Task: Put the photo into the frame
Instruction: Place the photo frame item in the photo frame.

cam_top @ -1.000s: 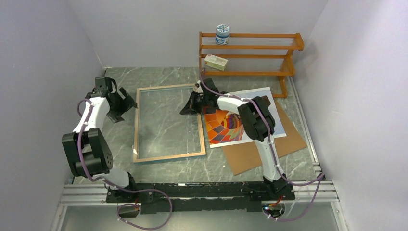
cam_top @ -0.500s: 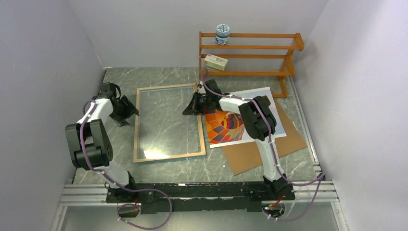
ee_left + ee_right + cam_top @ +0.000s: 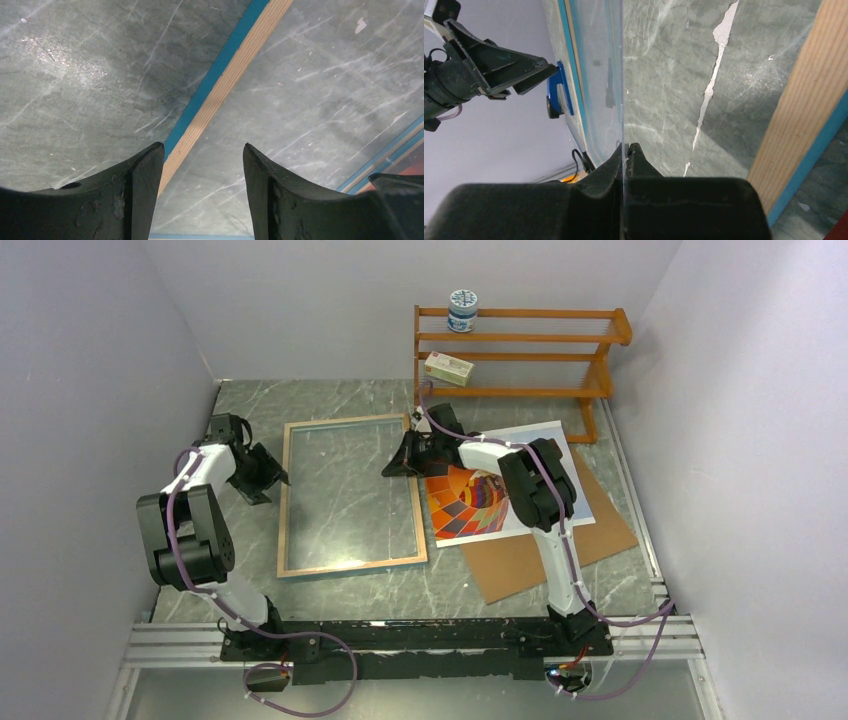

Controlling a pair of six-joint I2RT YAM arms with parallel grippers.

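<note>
One brown backing board is lying nearest, to the right of the frame. Its near corner is poking out from under the one photo. The photo is resting picture-up on that board, just beside the frame's right rim and outside it.

The single frame is lying flat on the worktop with its wooden back rim facing up. Two claws are working at it.

The left claw is hovering at the frame's left rim, fingers apart. The blue-and-wood strip is running beneath the gap, and I cannot tell whether the fingers are touching it.

The right claw is sitting inside the frame's far right corner. Its fingers are pressing together on the thin edge of the clear pane. The photo is lying just right of this claw, partly under its arm.

Beyond the frame, one orange-brown shelf rack is standing against the wall. It is carrying one tin on top and one small box lower down.
</note>
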